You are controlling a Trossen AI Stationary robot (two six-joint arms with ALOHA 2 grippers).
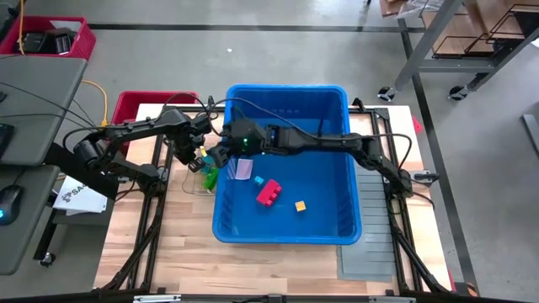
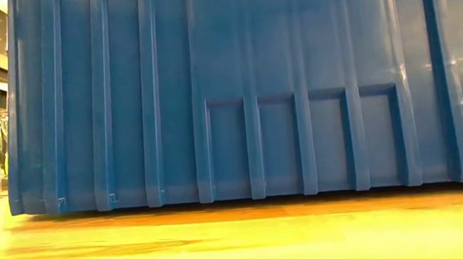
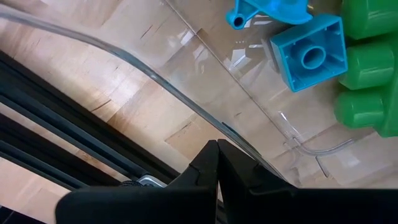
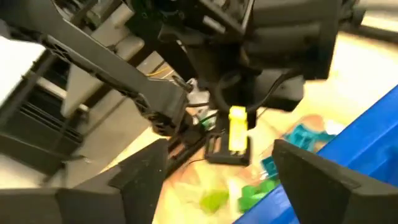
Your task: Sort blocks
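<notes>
Blue bin [image 1: 349, 220] holds perhaps three blocks [image 1: 269, 193].

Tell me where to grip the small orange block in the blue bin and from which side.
Grip the orange block across two opposite side faces, coming straight down from above. It lies alone on the bin floor, apart from the red block and the walls, so its sides look free; the walls would likely hinder a sideways approach.

I found the surface [image 1: 278, 261] to be pale, matt wood with visible grain. The blue bin [image 1: 345, 160] looked like smooth, glossy ribbed plastic. The blocks [image 3: 311, 53] were shiny moulded plastic, lying in a clear plastic container [image 3: 186, 106].
</notes>
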